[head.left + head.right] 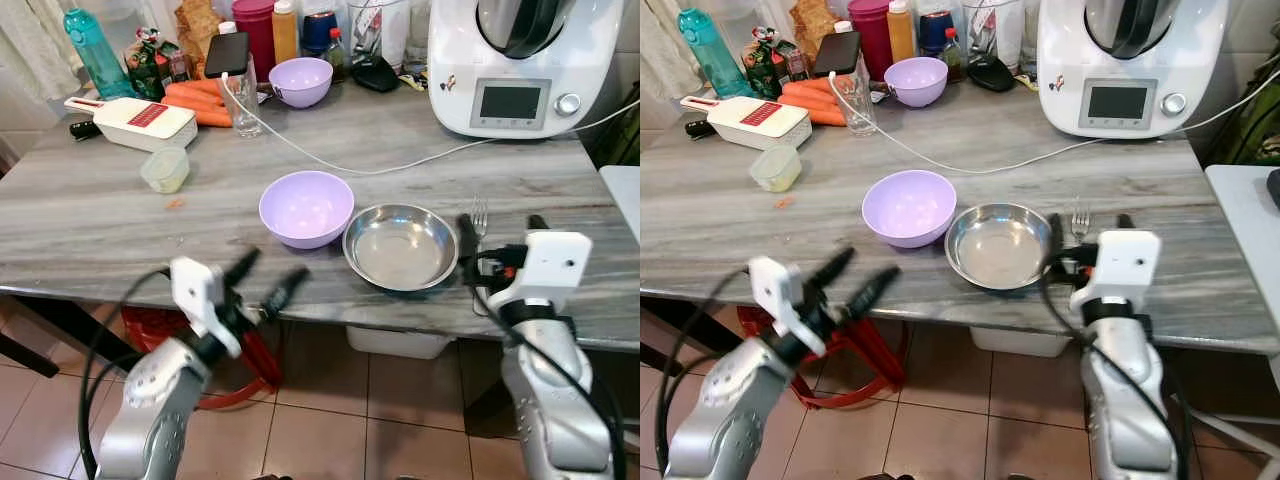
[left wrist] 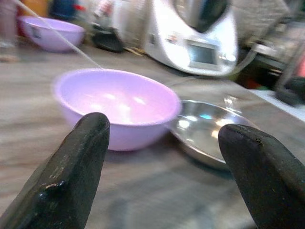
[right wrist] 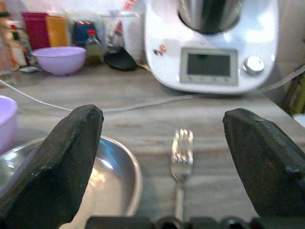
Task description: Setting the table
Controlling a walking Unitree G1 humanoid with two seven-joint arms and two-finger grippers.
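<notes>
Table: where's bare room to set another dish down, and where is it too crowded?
Free: the front-left stretch of the table, between the small plastic cup and the near purple bowl; also the front-right, between the fork and the food processor. Crowded: the back-left row around the carrots.

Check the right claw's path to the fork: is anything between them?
Nothing visible is. The right claw is open, one finger on each side of the fork, which lies flat on the table beside the steel plate. The gap between holds no other thing.
</notes>
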